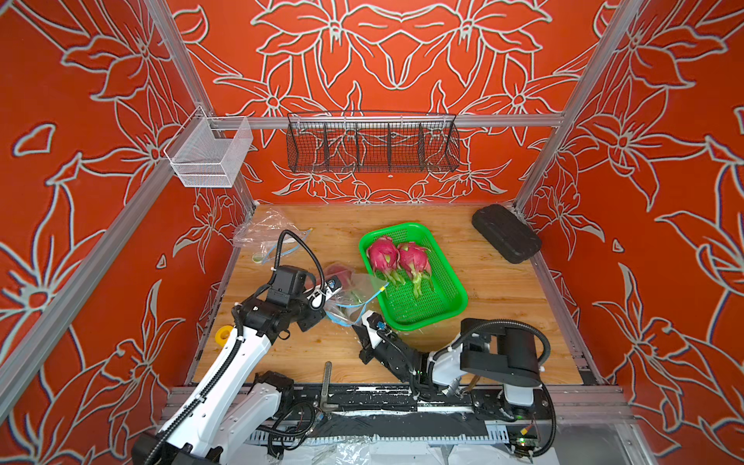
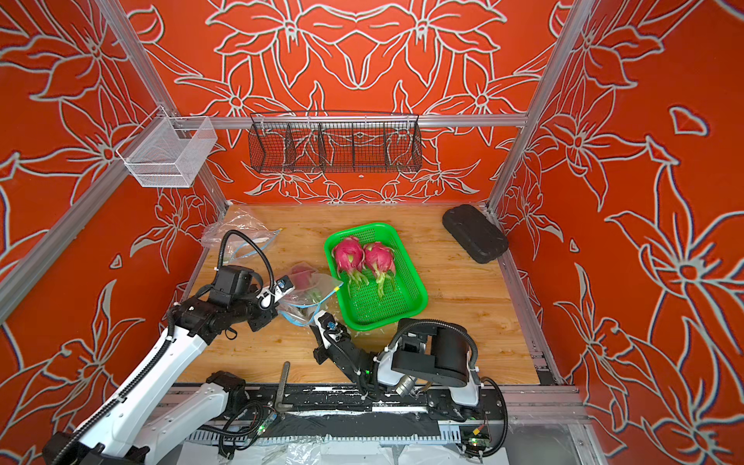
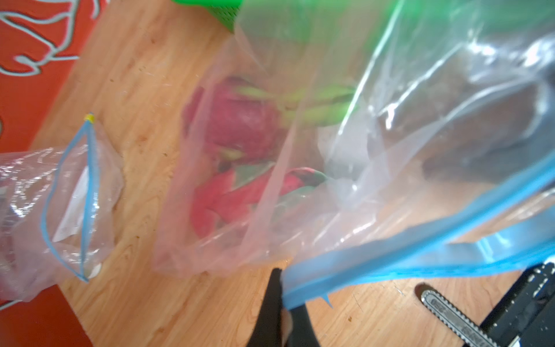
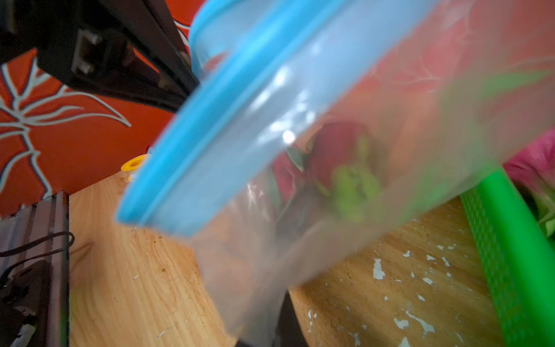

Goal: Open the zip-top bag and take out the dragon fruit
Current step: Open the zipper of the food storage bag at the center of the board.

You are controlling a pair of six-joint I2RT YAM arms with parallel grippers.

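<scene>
The zip-top bag [image 1: 349, 296] lies on the wooden table [image 1: 503, 322], just beside the left edge of the green tray [image 1: 462, 300]. One dragon fruit [image 3: 240, 129] sits inside it, magenta showing through the clear plastic. The left gripper [image 3: 283, 302] is clamped on the bag's blue zip strip, on the side away from the tray. The right gripper [image 4: 264, 333] is closed too, off the tray's near left corner. Its wrist view is blurred, but it seems to pinch the bag's clear wall under the zip. A second dragon fruit [image 1: 382, 254] and a third dragon fruit [image 1: 414, 261] lie touching inside the tray. An empty bag [image 1: 261, 235] lies well apart, beyond the tray's far left.
</scene>
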